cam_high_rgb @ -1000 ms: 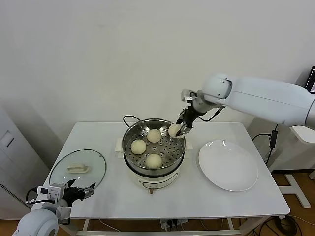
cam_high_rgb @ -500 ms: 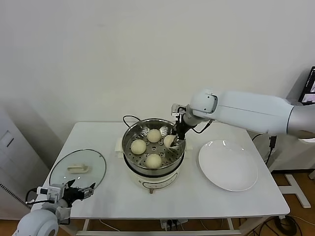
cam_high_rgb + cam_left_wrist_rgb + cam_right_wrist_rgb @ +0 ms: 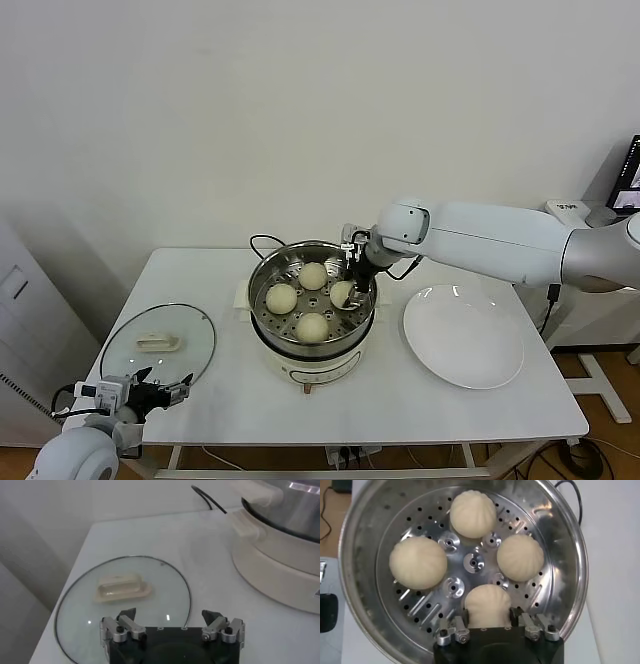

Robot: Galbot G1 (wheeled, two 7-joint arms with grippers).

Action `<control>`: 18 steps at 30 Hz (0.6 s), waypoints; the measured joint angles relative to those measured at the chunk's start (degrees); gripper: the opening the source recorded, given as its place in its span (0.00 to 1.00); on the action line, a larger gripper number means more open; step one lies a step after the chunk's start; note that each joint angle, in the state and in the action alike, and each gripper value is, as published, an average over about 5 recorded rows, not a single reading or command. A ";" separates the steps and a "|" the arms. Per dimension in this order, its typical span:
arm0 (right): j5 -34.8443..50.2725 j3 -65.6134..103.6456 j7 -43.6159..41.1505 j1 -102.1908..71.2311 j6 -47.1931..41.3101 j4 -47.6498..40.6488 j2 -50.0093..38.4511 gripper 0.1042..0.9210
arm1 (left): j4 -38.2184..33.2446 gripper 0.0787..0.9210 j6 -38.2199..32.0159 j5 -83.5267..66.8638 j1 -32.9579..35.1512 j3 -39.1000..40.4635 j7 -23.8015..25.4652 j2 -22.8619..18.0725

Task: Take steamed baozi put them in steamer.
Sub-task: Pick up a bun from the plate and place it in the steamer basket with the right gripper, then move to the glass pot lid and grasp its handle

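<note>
Steamer (image 3: 312,345), surface centre: four baozi (image 3: 418,562) on perforated tray. Right gripper (image 3: 490,622) inside, fingers astride fourth bun, grip unclear, bun's near side hidden. Left gripper (image 3: 172,620) released, near-left corner, beside glass lid (image 3: 75,605). Plate (image 3: 465,345) at right.

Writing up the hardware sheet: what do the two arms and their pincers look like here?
Right arm: smooth glossy white shell with a rounded joint housing, thin black cables looping at the wrist, ending in a black right pincer with silver bolted finger brackets. Left pincer: same black body, silver screw-fastened brackets, dark pointed fingertips, mounted on a white rounded wrist with a black cable.
</note>
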 measured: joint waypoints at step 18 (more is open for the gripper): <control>6.92 15.93 0.40 -3.53 3.37 0.37 -10.10 0.88 | 0.02 0.88 0.05 0.07 -0.26 -0.54 -0.05 -0.99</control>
